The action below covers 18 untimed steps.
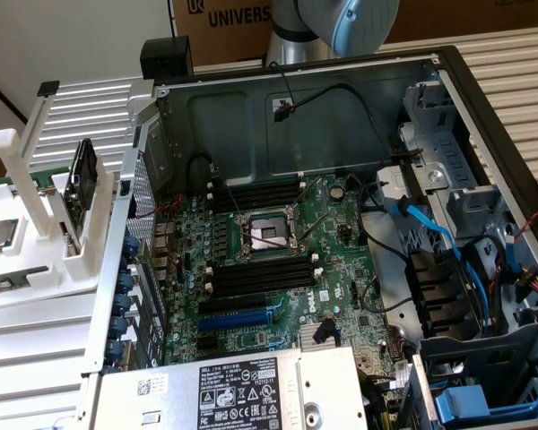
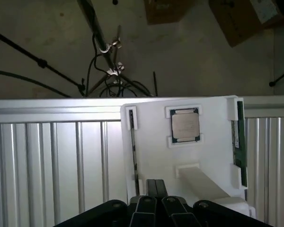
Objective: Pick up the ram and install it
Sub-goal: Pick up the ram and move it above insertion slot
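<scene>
The ram [image 2: 239, 146] is a long dark-green stick standing on edge in clips along one side of a white holder [image 2: 154, 156]. In the exterior view that green stick [image 1: 22, 184] sits behind the holder's tall white post at the left. My gripper [image 2: 156, 183] hangs above the holder's edge nearest the computer case, shut, with nothing between its fingers. It is off to the side of the ram, closer to a thin dark strip [image 2: 133, 151] set on edge in another slot. The black motherboard slots [image 1: 258, 278] lie inside the open case.
A square silver-topped chip [image 2: 185, 125] rests in the holder's middle. A black-framed board [image 1: 79, 175] leans on the holder beside the case wall. The arm [image 1: 341, 22] reaches in at the back. Cables and blue drive parts crowd the exterior view's right. A stand's legs [image 2: 109, 71] are on the floor.
</scene>
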Each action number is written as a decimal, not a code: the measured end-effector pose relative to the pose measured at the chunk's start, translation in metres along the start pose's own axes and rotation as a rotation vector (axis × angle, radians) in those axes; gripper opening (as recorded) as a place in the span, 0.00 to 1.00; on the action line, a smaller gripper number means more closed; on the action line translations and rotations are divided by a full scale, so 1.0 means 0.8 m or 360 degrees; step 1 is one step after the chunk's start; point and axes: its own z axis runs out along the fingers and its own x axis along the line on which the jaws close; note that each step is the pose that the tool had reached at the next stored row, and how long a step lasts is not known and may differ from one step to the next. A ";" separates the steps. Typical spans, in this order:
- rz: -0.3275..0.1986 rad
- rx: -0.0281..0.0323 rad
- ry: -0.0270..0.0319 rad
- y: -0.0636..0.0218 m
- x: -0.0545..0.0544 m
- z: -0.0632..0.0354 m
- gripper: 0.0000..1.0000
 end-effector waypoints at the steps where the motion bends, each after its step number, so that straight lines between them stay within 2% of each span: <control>1: -0.0003 -0.00005 -0.00005 0.001 0.001 0.002 0.10; 7: -0.0018 -0.00014 -0.00031 0.003 0.008 0.015 0.10; 9: -0.0022 -0.00015 -0.00042 0.003 0.014 0.024 0.10; 18: -0.0022 -0.00017 -0.00046 0.001 0.019 0.065 0.10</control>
